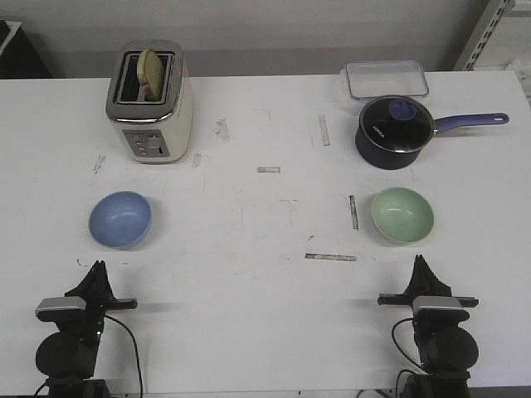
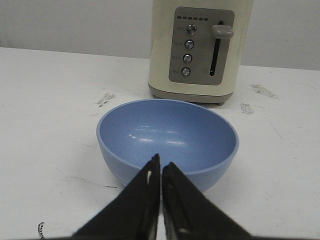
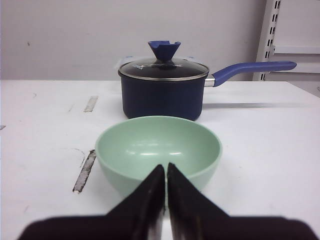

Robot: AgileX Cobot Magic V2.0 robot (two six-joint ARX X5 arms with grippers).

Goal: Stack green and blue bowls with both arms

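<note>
The blue bowl [image 1: 121, 219] sits upright on the white table at the left; it fills the middle of the left wrist view [image 2: 167, 141]. The green bowl [image 1: 402, 215] sits upright at the right, also in the right wrist view [image 3: 158, 150]. My left gripper [image 1: 99, 267] is shut and empty, a little in front of the blue bowl [image 2: 161, 165]. My right gripper [image 1: 419, 262] is shut and empty, a little in front of the green bowl [image 3: 166, 168]. Neither gripper touches a bowl.
A cream toaster [image 1: 150, 104] with bread stands behind the blue bowl. A dark lidded saucepan [image 1: 395, 131] with a purple handle stands behind the green bowl, a clear lidded box [image 1: 387, 80] behind it. Grey tape marks [image 1: 330, 257] lie between the bowls.
</note>
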